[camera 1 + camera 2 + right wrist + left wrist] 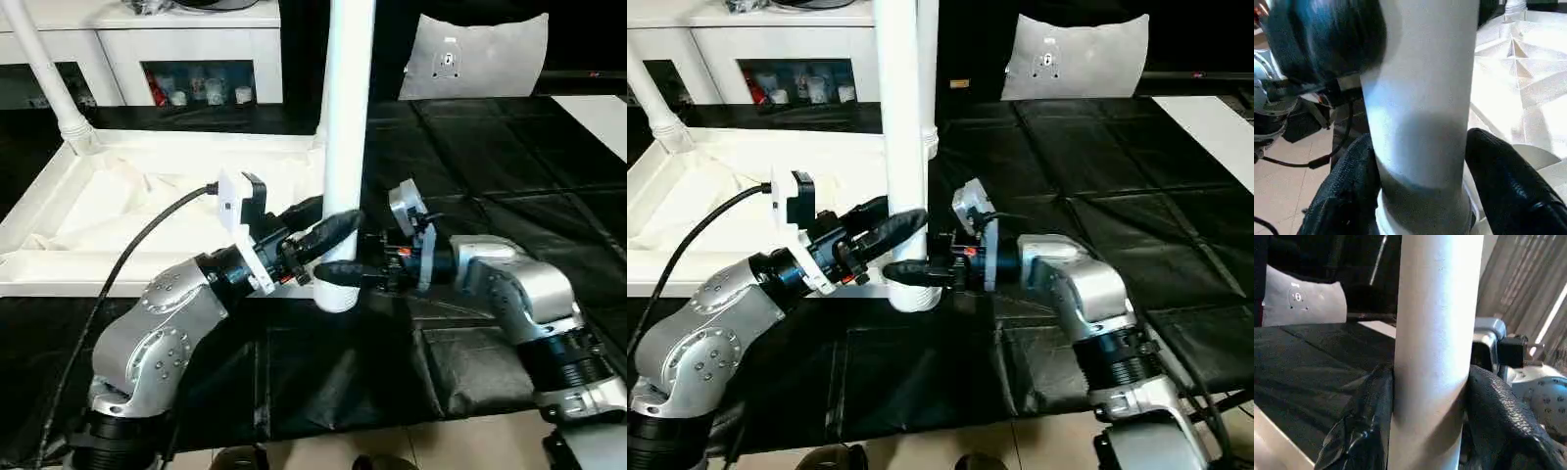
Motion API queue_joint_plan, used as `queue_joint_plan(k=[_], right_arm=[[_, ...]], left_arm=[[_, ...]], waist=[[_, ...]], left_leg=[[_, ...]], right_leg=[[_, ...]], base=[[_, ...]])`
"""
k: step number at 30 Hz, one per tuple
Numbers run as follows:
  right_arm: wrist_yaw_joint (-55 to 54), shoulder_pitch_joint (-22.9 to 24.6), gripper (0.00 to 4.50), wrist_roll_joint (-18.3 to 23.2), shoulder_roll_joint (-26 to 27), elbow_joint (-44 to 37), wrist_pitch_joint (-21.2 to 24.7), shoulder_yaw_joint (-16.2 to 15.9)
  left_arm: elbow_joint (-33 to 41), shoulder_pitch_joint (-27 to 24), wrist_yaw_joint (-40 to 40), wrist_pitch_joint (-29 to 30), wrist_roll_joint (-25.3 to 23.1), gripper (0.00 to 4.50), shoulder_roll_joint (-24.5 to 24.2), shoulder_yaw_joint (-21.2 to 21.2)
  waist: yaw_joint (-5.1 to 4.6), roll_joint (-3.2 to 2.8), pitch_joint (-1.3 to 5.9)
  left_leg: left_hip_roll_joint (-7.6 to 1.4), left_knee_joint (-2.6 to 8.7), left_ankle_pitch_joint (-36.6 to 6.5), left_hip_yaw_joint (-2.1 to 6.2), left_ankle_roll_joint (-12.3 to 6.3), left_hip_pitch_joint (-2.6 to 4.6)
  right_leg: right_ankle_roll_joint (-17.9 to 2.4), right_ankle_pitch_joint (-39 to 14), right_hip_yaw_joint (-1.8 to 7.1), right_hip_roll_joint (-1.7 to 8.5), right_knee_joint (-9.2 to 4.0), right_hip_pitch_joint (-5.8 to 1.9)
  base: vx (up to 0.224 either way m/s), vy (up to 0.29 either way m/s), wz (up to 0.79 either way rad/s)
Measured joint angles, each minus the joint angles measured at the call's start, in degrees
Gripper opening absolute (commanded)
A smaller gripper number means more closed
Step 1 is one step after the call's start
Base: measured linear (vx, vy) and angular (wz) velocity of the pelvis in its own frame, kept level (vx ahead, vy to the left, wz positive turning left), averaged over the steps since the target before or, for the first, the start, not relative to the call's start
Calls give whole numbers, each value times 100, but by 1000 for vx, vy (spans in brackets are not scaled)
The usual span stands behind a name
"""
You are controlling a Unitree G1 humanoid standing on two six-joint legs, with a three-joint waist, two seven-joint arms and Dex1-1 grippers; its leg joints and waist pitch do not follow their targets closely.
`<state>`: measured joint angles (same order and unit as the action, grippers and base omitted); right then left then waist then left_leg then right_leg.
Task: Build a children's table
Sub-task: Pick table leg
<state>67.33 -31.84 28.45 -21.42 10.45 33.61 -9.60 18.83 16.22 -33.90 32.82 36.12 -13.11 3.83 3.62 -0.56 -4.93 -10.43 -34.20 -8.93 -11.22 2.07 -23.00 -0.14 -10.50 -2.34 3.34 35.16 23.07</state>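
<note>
While both arms reach in from opposite sides, the left gripper and the right gripper are each clamped around the same upright white leg, the right one lower down. That leg is held in the air by the near right corner of the overturned tabletop, which lies on the black work table. Another leg rises tilted from the far left corner.
</note>
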Motion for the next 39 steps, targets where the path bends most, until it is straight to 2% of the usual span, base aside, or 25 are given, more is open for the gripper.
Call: queue_joint_plan(k=[9, 17, 24, 38, 39], right_arm=[[151, -2, 280, 169, 1, -79, 242, 24], [198, -1, 280, 103, -48, -79, 268, -114], [201, -3, 208, 65, -2, -65, 266, -144], [277, -16, 193, 62, -15, -66, 313, -186], [277, -15, 193, 55, -22, -66, 315, -197]], left_arm=[[0, -1, -81, 1, -11, 191, -11, 175], [0, -1, -88, 0, -40, 191, -40, 215], [0, -1, -148, 0, -49, 191, -56, 281], [-1, 1, -141, 11, -65, 190, -86, 305], [0, 2, -131, 41, -57, 225, -89, 304]], waist=[[-2, 0, 0], [1, 0, 0], [-2, 0, 0], [2, 0, 0], [2, 0, 0]], left_leg=[[0, 0, 0, 0, 0, 0], [0, 0, 0, 0, 0, 0], [0, 0, 0, 0, 0, 0], [0, 0, 0, 0, 0, 0], [0, 0, 0, 0, 0, 0]], right_leg=[[0, 0, -1, 0, 1, 0], [0, 0, -1, 0, 1, 0], [0, 0, 0, 0, 1, 0], [0, 0, -1, 0, 1, 0], [-1, 0, -1, 0, 2, 0]], base=[[0, 0, 0], [0, 0, 0], [0, 0, 0], [0, 0, 0], [0, 0, 0]])
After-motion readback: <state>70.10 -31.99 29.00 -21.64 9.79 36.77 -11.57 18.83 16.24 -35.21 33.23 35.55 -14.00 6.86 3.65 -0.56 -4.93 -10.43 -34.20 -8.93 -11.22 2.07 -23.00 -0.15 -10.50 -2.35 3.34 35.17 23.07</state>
